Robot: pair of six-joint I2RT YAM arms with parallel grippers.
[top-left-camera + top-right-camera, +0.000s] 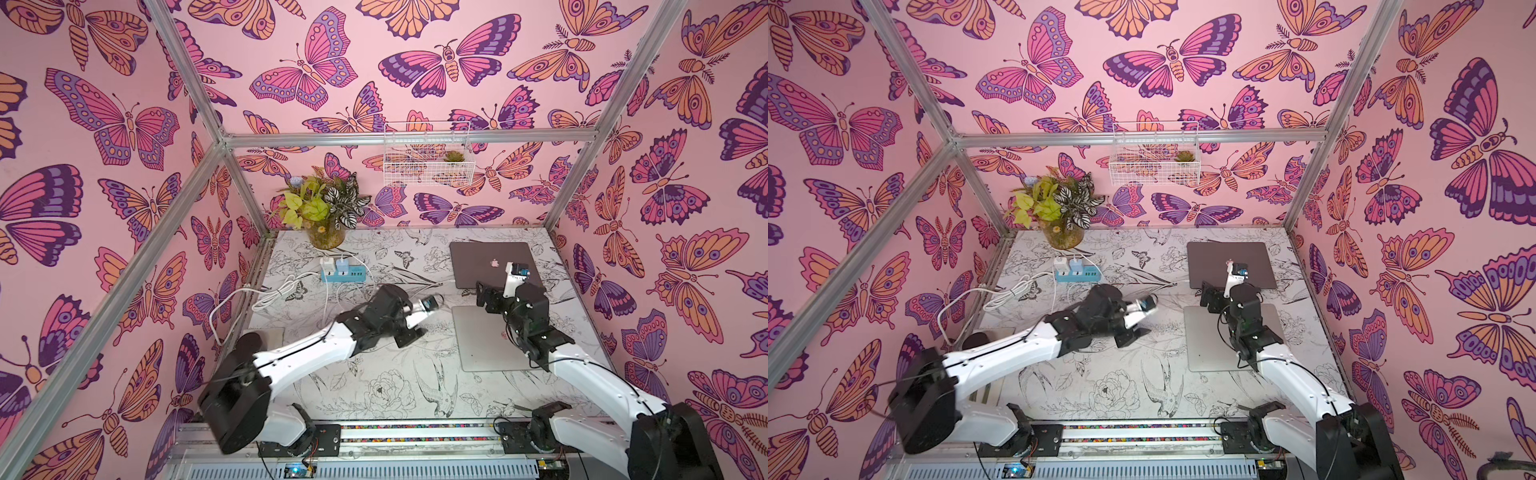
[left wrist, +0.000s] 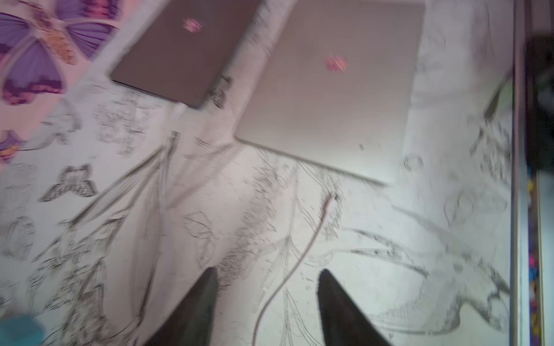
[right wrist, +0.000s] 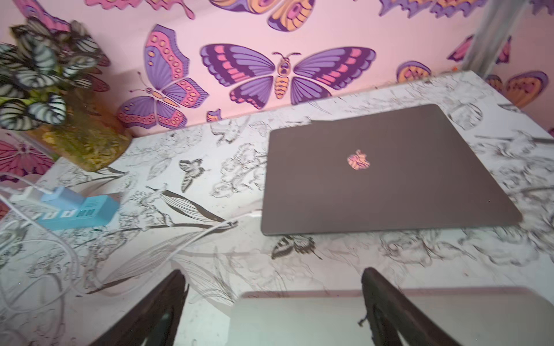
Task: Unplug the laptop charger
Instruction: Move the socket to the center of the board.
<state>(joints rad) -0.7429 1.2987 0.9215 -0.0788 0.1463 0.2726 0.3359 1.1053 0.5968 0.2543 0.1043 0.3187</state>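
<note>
On the flower-print table [image 1: 365, 365], the thin white charger cable [image 2: 318, 232] lies loose by the flat silver laptop [image 2: 329, 99], but another is still plugged into the dark laptop; left gripper [image 2: 267, 270] & right gripper [image 3: 272, 270] spread, empty.

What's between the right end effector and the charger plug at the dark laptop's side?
Nothing visible. The right end effector hangs open above the silver laptop; only bare table lies between it and the plug at the dark laptop.

No words can be read — only an Apple logo [image 3: 358, 159] on the dark laptop [image 3: 404, 191] lid.
</note>
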